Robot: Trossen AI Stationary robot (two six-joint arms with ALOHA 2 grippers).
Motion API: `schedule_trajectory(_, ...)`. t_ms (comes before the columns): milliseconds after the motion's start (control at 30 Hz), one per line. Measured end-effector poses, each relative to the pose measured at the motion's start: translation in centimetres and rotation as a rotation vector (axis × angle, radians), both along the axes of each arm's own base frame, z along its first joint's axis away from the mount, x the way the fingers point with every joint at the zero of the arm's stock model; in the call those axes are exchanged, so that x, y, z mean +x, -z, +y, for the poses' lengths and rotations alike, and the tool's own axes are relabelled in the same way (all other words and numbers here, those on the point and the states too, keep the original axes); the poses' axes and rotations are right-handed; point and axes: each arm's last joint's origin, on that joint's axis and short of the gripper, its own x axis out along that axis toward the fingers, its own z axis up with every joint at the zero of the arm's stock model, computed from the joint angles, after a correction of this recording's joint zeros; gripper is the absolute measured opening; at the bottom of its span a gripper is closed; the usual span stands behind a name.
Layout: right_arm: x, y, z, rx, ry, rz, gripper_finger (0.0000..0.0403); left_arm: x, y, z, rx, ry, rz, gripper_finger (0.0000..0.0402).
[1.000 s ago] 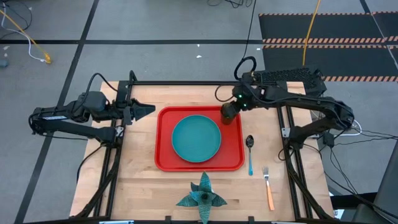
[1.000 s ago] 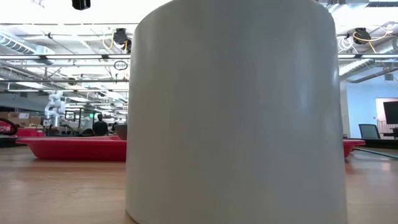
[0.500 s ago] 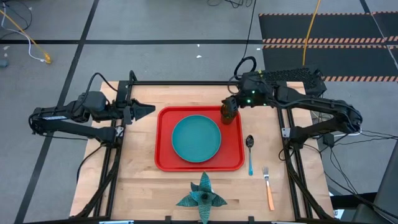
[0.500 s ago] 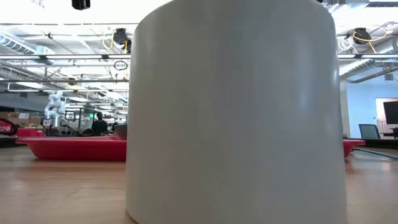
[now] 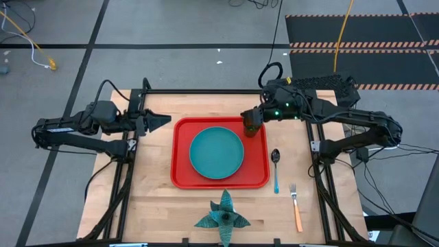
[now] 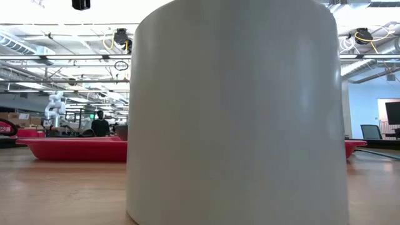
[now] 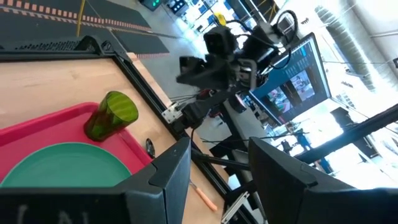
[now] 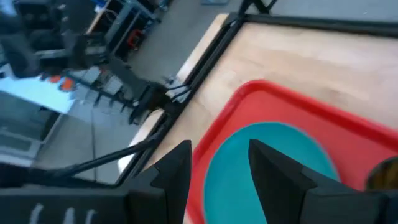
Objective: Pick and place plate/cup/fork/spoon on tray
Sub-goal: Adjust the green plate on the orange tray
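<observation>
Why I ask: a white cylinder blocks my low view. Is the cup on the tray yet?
Observer: Yes, the cup stands in the far right corner of the tray, beside the plate.
Operator: Is the right gripper holding it?
Observer: No, the right gripper is open, with the cup off to one side of its fingers.
Operator: What's left?
Observer: The spoon and the fork lie on the table, right of the tray.

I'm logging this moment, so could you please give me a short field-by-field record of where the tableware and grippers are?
tray: centre of table
plate: on tray
cup: upright in tray's far right corner
spoon: on table, right of tray
fork: on table, right of spoon, nearer the front
right gripper: open, high above cup
left gripper: open, left of tray, waiting
</observation>
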Motion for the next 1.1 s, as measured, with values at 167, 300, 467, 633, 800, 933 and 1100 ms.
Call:
schedule_trajectory(167,-0.4,1.3,1.8,0.154,0.005,0.127,0.0153,0.0,0.0,0.0,0.003,0.0,0.0,0.0163)
schedule_trajectory(300,-1.2,4.7,3.1,0.33,0.077,0.308,0.0153,0.0,0.0,0.0,0.014,0.001,0.003,0.0163)
schedule_trajectory(467,-1.8,7.9,5.1,0.491,0.152,0.399,0.0153,0.0,0.0,0.0,0.033,0.003,0.006,0.0163)
schedule_trajectory(633,-1.6,10.0,6.1,0.604,0.288,0.317,0.0153,0.0,0.0,0.0,0.052,0.016,0.01,0.0163)
schedule_trajectory(800,-0.6,11.2,6.3,0.689,0.184,0.075,0.0153,0.0,0.0,-0.1,0.053,0.024,0.01,0.0163)
schedule_trajectory(933,-0.5,11.9,6.2,0.698,0.104,-0.214,0.0153,0.0,0.0,-0.2,0.033,0.065,0.007,0.0163)
schedule_trajectory(1100,-1.8,12.9,5.6,0.763,0.21,-0.532,0.0153,0.0,0.0,-0.3,0.0,0.091,0.002,0.0163)
